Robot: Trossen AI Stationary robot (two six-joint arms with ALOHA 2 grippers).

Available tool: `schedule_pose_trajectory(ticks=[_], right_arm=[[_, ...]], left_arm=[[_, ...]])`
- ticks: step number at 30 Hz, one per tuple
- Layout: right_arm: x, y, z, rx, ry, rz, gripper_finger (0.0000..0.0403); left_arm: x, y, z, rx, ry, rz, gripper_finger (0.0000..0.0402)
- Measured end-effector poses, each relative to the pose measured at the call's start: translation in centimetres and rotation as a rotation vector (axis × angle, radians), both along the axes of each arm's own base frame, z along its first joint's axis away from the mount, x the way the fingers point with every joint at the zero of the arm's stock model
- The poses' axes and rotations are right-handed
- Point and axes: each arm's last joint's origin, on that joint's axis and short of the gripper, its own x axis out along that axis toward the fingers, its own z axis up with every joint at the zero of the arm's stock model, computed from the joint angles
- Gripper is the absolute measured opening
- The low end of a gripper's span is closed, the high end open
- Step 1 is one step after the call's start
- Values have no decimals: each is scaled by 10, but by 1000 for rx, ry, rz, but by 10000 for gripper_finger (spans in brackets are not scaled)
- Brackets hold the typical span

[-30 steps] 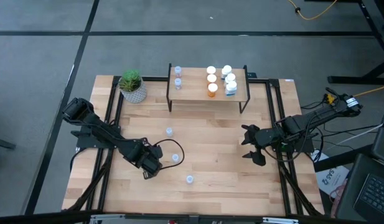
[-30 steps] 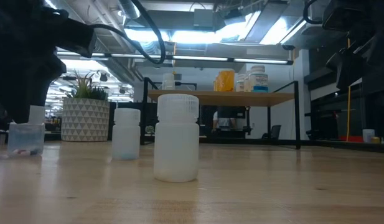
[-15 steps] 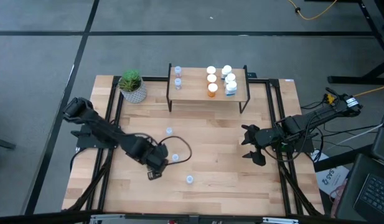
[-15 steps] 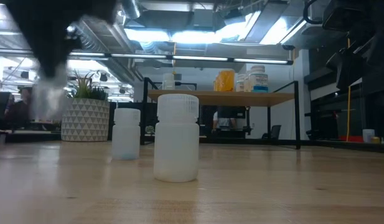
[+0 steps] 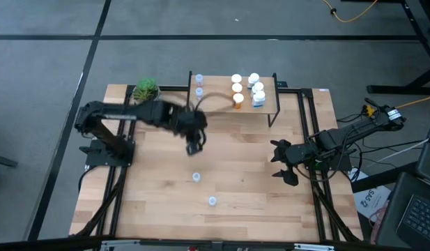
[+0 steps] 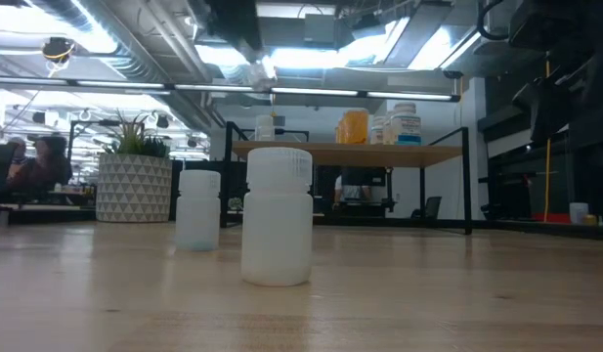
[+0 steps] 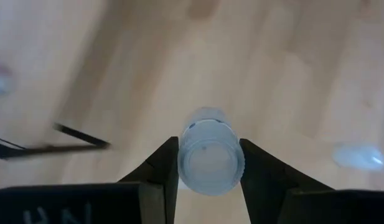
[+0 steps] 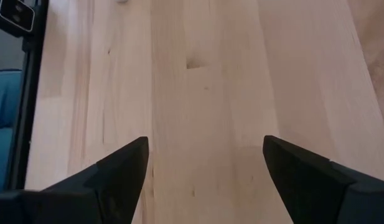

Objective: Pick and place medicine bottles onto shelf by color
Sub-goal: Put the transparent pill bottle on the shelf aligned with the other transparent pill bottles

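My left gripper (image 5: 194,145) hangs above the table's middle, just in front of the shelf (image 5: 221,104), shut on a small pale clear medicine bottle (image 7: 210,158). In the low view it is a blur high up (image 6: 256,70). Three more pale bottles stand on their bases on the table (image 5: 196,177) (image 5: 212,201). The shelf carries clear bottles (image 5: 198,90) at its left, orange ones (image 5: 237,100) in the middle and white ones (image 5: 258,97) at its right. My right gripper (image 5: 281,164) waits open at the table's right side, nothing between its fingers (image 8: 126,168). My left gripper pinches the bottle's round side wall (image 7: 187,163) between its two fingers, one on each side. The fingers slant downward from above. One round end of the bottle faces the wrist camera, and the bottle is lifted well clear of the table.
A green plant in a white pot (image 5: 148,95) stands at the far left, beside the shelf. Black frame rails (image 5: 305,118) run along both sides of the table. Bare wood (image 5: 249,160) lies between the two grippers.
My left gripper has risen from the table's near left part with the pale bottle and swung toward the far edge and the right, up to the shelf's front. The bottle stood on the table a second ago and now hangs clear.
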Motion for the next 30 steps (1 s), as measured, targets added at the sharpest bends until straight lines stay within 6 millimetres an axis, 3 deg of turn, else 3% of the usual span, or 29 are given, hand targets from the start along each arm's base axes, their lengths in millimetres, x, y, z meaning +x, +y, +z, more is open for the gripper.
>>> schedule_pose_trajectory(ticks=[5,9,16,24,30], right_arm=[[-1,0,-1,-20,11,20,317],[-2,-1,-2,-26,20,23,317],[-3,-1,-3,-32,41,21,317],[-3,-1,-3,-29,42,17,317],[-3,-1,-3,-29,42,17,317]], left_arm=[[6,54,6,1,-20,45,117],[16,83,6,-2,-17,70,117],[27,112,0,-2,108,63,117],[13,147,-2,-25,163,171,117],[8,158,-2,-60,150,195,117]])
